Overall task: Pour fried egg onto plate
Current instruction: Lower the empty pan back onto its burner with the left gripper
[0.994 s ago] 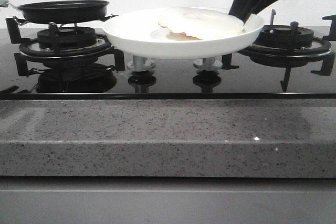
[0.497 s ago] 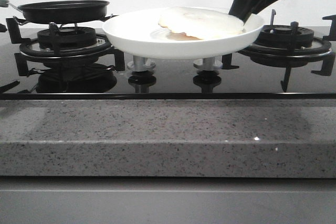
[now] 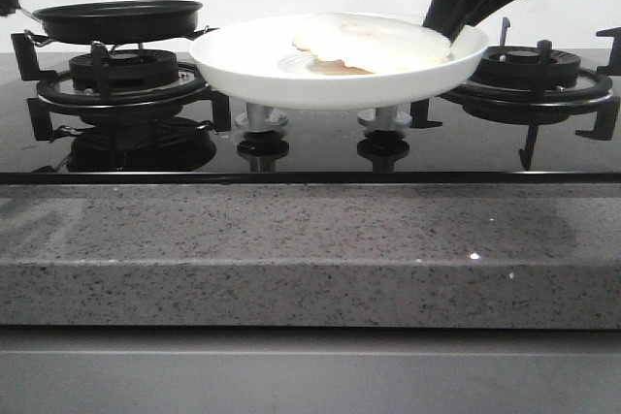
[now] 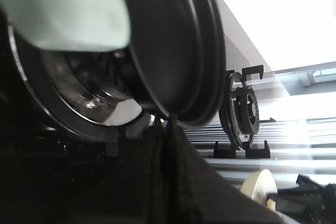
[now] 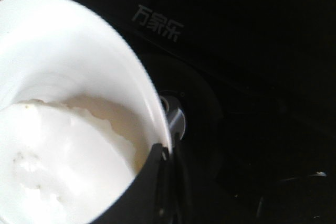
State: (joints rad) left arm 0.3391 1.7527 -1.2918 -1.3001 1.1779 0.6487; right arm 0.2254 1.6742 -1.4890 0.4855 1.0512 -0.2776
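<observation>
The white plate (image 3: pixel 291 75) hangs level above the middle of the hob. The fried egg (image 3: pixel 378 41) lies on its right half, cream-white with a tan patch. My right gripper (image 3: pixel 441 31) is shut on the plate's right rim. In the right wrist view its fingers pinch the rim (image 5: pixel 167 153), with the plate (image 5: pixel 68 40) and egg (image 5: pixel 58 150) beside them. The black frying pan (image 3: pixel 116 21) sits on the left burner. In the left wrist view my left gripper (image 4: pixel 169 127) is shut and empty, its tips just by the pan's rim (image 4: pixel 173 40). The pale green pan handle (image 4: pixel 63 9) is blurred.
A black burner grate (image 3: pixel 529 70) stands at the right, just behind my right gripper. The left burner (image 3: pixel 121 75) is under the pan. Two knobs (image 3: pixel 260 118) stand below the plate. The grey granite counter edge (image 3: pixel 310 249) runs along the front.
A dark part of my left arm at the far left edge has moved down from the top corner to the pan's handle. The plate, egg and right gripper have not moved.
</observation>
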